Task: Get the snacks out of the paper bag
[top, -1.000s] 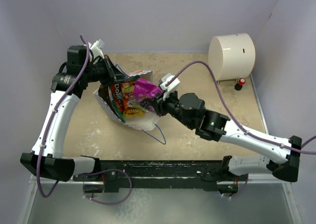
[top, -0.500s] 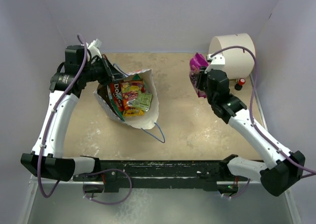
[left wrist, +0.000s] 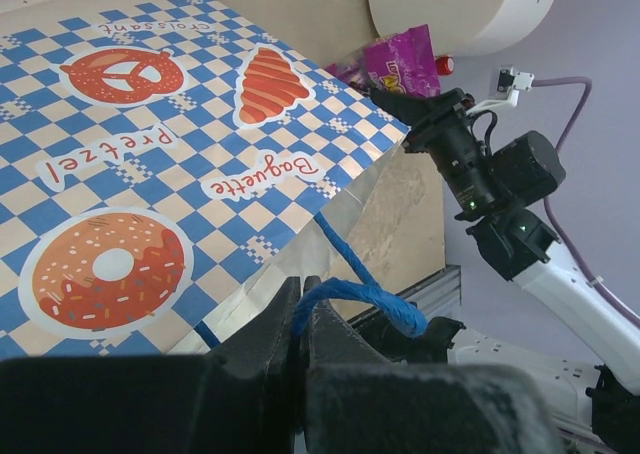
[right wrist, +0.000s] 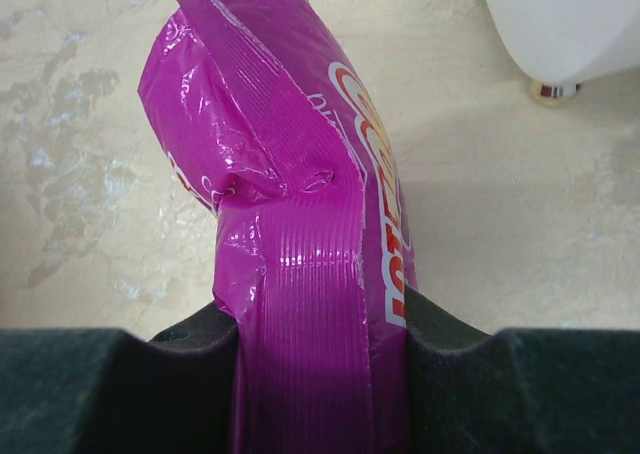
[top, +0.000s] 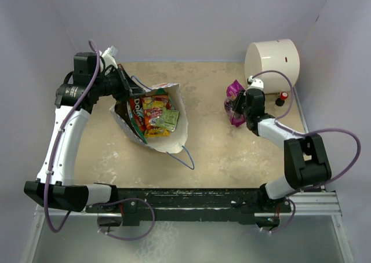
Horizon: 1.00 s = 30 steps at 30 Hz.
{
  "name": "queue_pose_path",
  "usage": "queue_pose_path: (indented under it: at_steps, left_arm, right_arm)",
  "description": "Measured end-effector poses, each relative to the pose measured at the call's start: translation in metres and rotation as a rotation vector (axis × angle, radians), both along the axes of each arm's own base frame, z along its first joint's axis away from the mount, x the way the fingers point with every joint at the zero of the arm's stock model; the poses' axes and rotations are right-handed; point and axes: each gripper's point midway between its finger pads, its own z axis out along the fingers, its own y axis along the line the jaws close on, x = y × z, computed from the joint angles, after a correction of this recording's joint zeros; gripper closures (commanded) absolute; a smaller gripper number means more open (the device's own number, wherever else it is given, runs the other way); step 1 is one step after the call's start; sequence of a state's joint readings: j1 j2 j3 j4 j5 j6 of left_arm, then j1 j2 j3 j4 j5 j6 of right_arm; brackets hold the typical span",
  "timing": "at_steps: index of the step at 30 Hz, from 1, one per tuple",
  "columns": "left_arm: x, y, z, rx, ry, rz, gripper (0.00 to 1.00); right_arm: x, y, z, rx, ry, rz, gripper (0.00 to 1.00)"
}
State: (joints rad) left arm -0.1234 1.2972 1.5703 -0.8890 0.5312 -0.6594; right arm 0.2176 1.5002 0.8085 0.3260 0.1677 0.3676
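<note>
From overhead, the paper bag (top: 178, 134) sits at about 9 o'clock from the middle of the table (top: 220, 153), with its mouth gaping upward. The snacks (top: 155, 115) are packed inside. A red-orange chip bag and some yellow and green packs can be made out, but they overlap too much to count. The ones toward 9 o'clock are partly hidden behind the bag's wall.

The left gripper (top: 128, 91) is at the bag's 10 o'clock rim, where its fingertips blur into the dark arm. Its wrist camera is clearer. The jaws are pressed tight together on the blue cord handle (left wrist: 352, 292), which loops out just past them. The bag's checkered side fills most of that view. A second handle (top: 185, 157) lies loose on the table at the bag's 5 o'clock.

The magenta pouch (top: 234, 99) is at 2 o'clock, well apart from the bag. The right gripper (top: 240, 108) pinches its middle between two dark fingers (right wrist: 110, 384). The frame edge cuts one end off, and the pouch's lettering reads only in part. Whether the pouch rests on the table cannot be told.

A cream cylinder (top: 271, 66) stands at 1 o'clock, near the pouch. A small red object (top: 282, 97) at its foot is too small to identify.
</note>
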Motion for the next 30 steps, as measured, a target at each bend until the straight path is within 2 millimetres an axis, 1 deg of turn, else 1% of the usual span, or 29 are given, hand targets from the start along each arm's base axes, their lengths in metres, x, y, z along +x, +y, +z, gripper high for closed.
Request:
queue_pose_path:
  at_steps: [4,6,7,9,12,17,19,22,25,30]
  left_arm:
    - [0.000,0.002,0.002,0.002,0.005,0.003,1.00]
    - [0.000,0.002,0.000,0.003,0.010,0.004,1.00]
    - [0.000,0.002,0.000,0.003,0.012,0.004,1.00]
    - [0.001,0.002,-0.001,0.003,0.014,0.003,1.00]
    - [0.001,0.002,-0.001,0.002,0.015,0.006,1.00]
    - [0.002,0.003,0.000,-0.001,0.011,0.007,1.00]
    - [0.003,0.003,0.001,-0.003,0.005,0.006,1.00]
    - [0.004,0.002,0.003,-0.008,-0.003,0.003,1.00]
    - [0.005,0.001,0.004,-0.011,-0.011,0.001,1.00]
    - [0.005,0.001,0.005,-0.014,-0.014,-0.002,1.00]
  right_arm:
    - [0.018,-0.007,-0.011,0.046,-0.057,-0.008,0.86]
    - [0.022,-0.010,-0.014,0.054,-0.072,-0.010,0.82]
    - [0.024,-0.010,-0.016,0.062,-0.089,-0.006,0.79]
    - [0.026,-0.008,-0.018,0.074,-0.110,0.010,0.71]
    - [0.026,-0.004,-0.017,0.088,-0.127,0.029,0.68]
    - [0.033,-0.004,-0.018,0.106,-0.084,0.008,0.63]
    - [0.035,-0.003,-0.019,0.114,-0.061,0.002,0.59]
    - [0.036,-0.002,-0.021,0.121,-0.029,-0.007,0.48]
    - [0.035,-0.002,-0.025,0.115,0.005,-0.005,0.31]
    - [0.023,0.000,-0.036,0.084,0.070,0.040,0.10]
